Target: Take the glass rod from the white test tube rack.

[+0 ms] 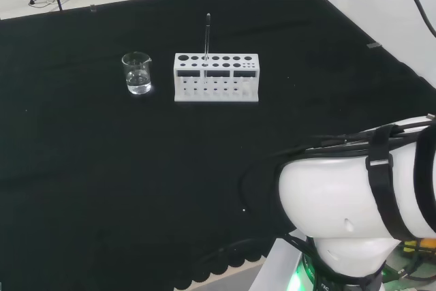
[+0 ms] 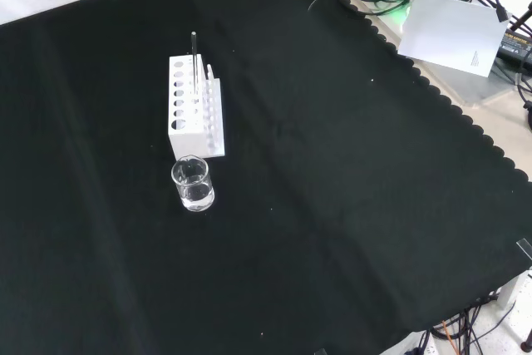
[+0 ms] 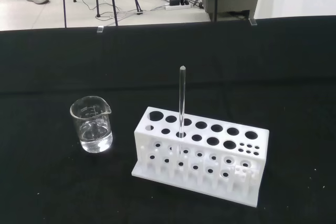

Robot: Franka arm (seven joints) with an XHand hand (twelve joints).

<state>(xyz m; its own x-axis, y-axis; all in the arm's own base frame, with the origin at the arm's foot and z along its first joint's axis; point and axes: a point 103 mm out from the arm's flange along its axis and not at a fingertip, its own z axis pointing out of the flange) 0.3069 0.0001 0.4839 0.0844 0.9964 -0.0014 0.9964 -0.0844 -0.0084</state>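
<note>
Black cloth (image 1: 102, 189) covers the whole bench, its scalloped edge showing in the front view along the right side, with pale floor and trailing cables beyond the far edge in the head view. Whether the robot's hand is spread, pressed together or pinching anything cannot be told from these views. Large white rounded links of the arm (image 1: 361, 202), strapped with black bands, stand at the lower right of the head view.

Out on the cloth, well apart from the arm, stands the white plastic test tube rack (image 1: 216, 78) (image 2: 195, 106) (image 3: 202, 153), a rectangular block whose top is pierced by two rows of round holes, with a cluster of smaller holes at one end. A thin, clear glass rod (image 1: 207, 37) (image 2: 194, 60) (image 3: 181, 100) stands upright in one of the holes, rising well above the top of the rack. In the head view the hole lies in the left half of the rack.

Just beside the rack, not touching it, stands a small clear glass beaker (image 1: 137, 73) (image 2: 193, 184) (image 3: 92, 124) with a pouring lip and a little clear liquid in the bottom. In the head view the beaker is to the left of the rack; in the front view it sits nearer the camera, just below the rack's short end.
</note>
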